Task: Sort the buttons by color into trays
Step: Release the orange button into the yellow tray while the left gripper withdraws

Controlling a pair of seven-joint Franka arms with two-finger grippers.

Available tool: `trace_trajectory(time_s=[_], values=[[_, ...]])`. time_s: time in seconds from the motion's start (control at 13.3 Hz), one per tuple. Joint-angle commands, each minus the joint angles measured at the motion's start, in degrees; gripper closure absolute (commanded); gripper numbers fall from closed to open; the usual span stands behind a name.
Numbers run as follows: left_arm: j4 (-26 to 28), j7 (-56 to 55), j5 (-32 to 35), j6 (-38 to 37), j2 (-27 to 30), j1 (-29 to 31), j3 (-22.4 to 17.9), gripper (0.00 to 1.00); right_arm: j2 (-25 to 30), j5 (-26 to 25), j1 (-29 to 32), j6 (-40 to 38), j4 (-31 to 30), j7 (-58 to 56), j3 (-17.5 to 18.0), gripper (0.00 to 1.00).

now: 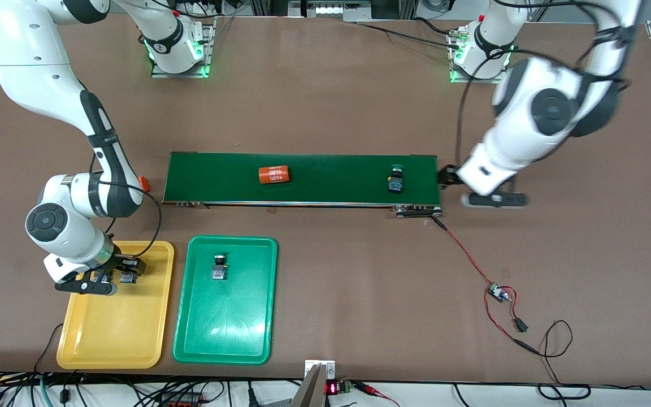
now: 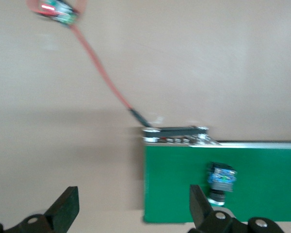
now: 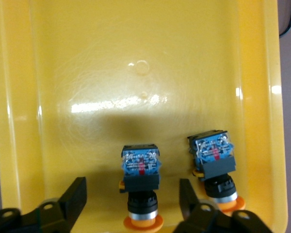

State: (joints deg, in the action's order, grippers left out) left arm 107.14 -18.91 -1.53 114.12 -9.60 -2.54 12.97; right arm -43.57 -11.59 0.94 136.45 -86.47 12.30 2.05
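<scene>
light: bright, even, from overhead | shadows: soft, short on the worktop | glare: white streaks on the yellow tray floor, right wrist view | blur: left arm smeared in front view; left wrist view smeared throughout | focus: right wrist view sharp

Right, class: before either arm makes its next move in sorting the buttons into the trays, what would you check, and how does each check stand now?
1. Right gripper open over the yellow tray: ok, fingers spread around one yellow button.
2. Both yellow buttons in the yellow tray: ok, the second yellow button lies beside the first.
3. One green button in the green tray: ok, the sorted green button lies there.
4. Last green button sorted: not ok, it is on the conveyor belt.
5. Left gripper ready to pick: ok, open, over the belt's end near that button.
6. Orange cylinder left alone: ok, on the belt.
</scene>
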Motion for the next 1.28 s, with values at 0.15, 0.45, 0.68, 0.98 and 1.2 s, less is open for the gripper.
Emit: trace_trajectory(time_s=[0.15, 0.45, 0.68, 0.98, 1.2], values=[[-12.72, 0.45, 1.43, -11.19, -0.33, 3.76, -6.28, 0.00, 8.82, 6.57, -1.90, -14.70, -1.76, 0.44, 0.59, 0.00], [-21.77, 5.37, 2.23, -15.49, -0.86, 5.18, -7.87, 0.00, 18.06, 8.59, -2.35, -22.43, -7.13, 0.44, 2.16, 0.00], [-27.66, 10.88, 2.67, -19.98, -0.95, 5.18, -8.05, 0.00, 23.86, 10.53, -2.35, -25.53, -11.34, 1.58, 3.92, 0.00], [-28.30, 14.86, 2.68, -25.07, -0.33, 7.37, -9.20, 0.00, 26.52, 10.45, -2.26, -25.45, -13.82, 6.34, 6.74, 0.00], [-27.60, 14.42, 2.41, -27.02, 0.63, 7.38, -8.67, 0.00, 25.99, 10.45, -2.26, -25.18, -13.82, 5.98, 6.74, 0.00]])
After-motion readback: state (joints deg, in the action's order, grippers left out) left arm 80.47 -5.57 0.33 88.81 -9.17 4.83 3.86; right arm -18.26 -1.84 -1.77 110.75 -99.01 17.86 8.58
